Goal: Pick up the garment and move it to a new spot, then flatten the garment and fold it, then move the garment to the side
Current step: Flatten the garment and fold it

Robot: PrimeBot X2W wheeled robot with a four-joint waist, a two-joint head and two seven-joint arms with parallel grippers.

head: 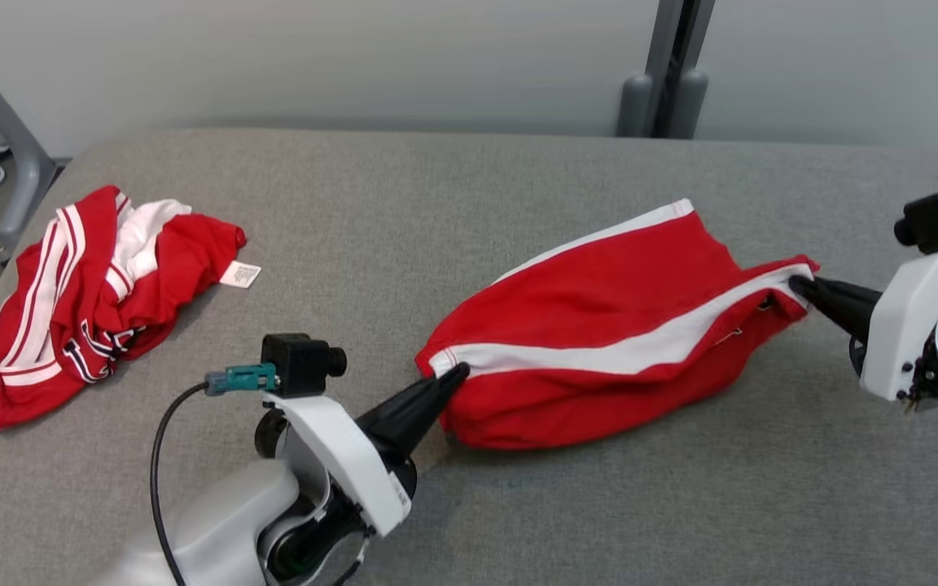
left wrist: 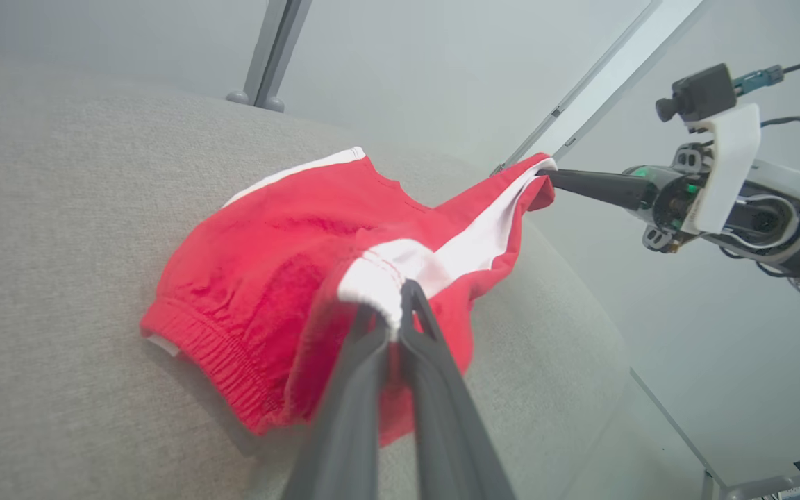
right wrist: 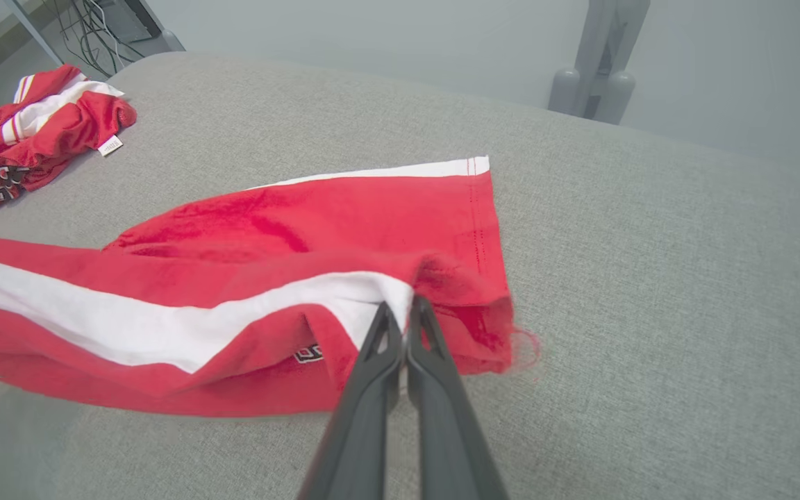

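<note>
The garment [head: 599,325] is a pair of red shorts with a white side stripe, stretched across the middle of the grey table between both grippers. My left gripper [head: 457,376] is shut on its left end at the white stripe; in the left wrist view that gripper [left wrist: 396,305] pinches the stitched hem of the garment [left wrist: 268,278]. At the far right my right gripper [head: 799,285] is shut on the other end, and the right wrist view has it [right wrist: 400,309] clamped on the white stripe of the garment [right wrist: 303,229]. The held edge is lifted; the rest sags onto the table.
A second crumpled red-and-white garment [head: 86,301] with a white tag lies at the table's left edge, also seen far left in the right wrist view [right wrist: 32,132]. A grey post [head: 668,73] stands behind the table [head: 469,195]. A grey frame leg [head: 13,146] stands at the left.
</note>
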